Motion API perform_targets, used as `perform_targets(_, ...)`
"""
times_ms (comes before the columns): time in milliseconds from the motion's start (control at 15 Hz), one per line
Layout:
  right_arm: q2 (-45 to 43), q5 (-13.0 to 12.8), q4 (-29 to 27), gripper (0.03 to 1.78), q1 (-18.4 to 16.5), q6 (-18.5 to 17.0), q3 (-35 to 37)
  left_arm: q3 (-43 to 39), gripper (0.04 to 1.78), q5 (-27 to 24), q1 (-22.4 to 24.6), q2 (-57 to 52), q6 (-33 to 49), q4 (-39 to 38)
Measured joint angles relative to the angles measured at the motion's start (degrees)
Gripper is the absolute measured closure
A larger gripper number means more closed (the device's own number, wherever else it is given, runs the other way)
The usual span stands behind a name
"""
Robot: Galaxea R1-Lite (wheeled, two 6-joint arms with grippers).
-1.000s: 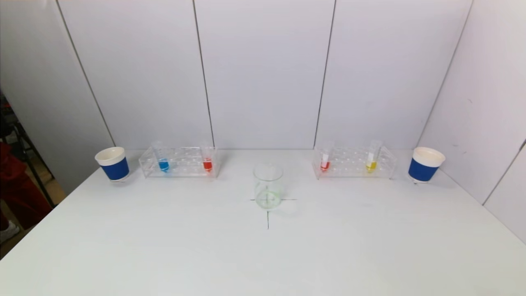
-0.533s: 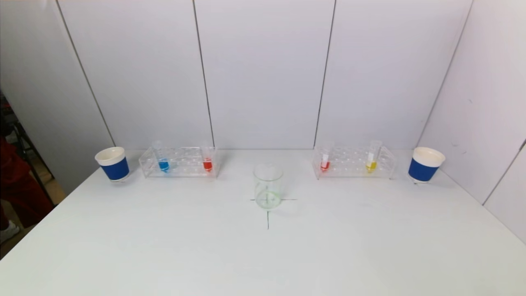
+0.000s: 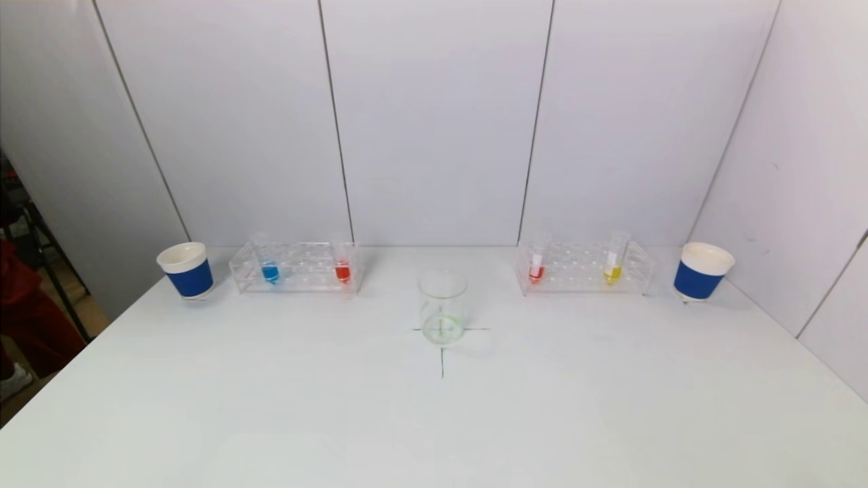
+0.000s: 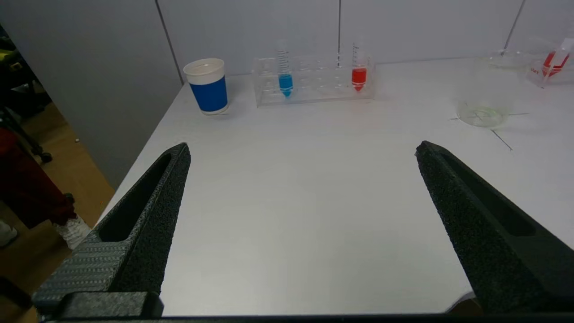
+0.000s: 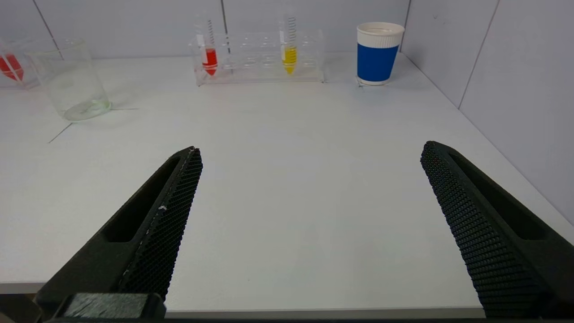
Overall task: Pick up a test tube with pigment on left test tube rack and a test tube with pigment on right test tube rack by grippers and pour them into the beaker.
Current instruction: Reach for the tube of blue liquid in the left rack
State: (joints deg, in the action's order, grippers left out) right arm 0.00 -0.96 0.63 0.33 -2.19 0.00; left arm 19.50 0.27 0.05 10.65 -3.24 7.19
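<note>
A clear glass beaker (image 3: 442, 306) stands mid-table on a black cross mark. The left test tube rack (image 3: 296, 268) holds a blue-pigment tube (image 3: 270, 266) and a red-pigment tube (image 3: 342, 264). The right test tube rack (image 3: 584, 267) holds a red-pigment tube (image 3: 536, 264) and a yellow-pigment tube (image 3: 613, 266). Neither arm shows in the head view. My left gripper (image 4: 300, 150) hangs open and empty over the table's near left edge, far short of its rack (image 4: 314, 80). My right gripper (image 5: 311, 150) hangs open and empty over the near right edge, far from its rack (image 5: 260, 58).
A blue-sleeved paper cup (image 3: 186, 270) stands left of the left rack and another (image 3: 702, 271) right of the right rack. White wall panels close the back and the right side. The white table (image 3: 434, 420) drops off at its left edge.
</note>
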Motion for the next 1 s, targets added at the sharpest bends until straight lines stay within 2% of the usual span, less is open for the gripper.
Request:
perform_targets(400,0.00,0.00,0.00,0.04,0.00,0.00,0.00,8.14,0.06,0.28,0.02,18.70,0.00,-11.87)
perform_targets(1000,0.00,0.00,0.02,0.04,0.00,0.00,0.00,8.06,0.06,0.06,0.05,49.70,0.49,-37.92)
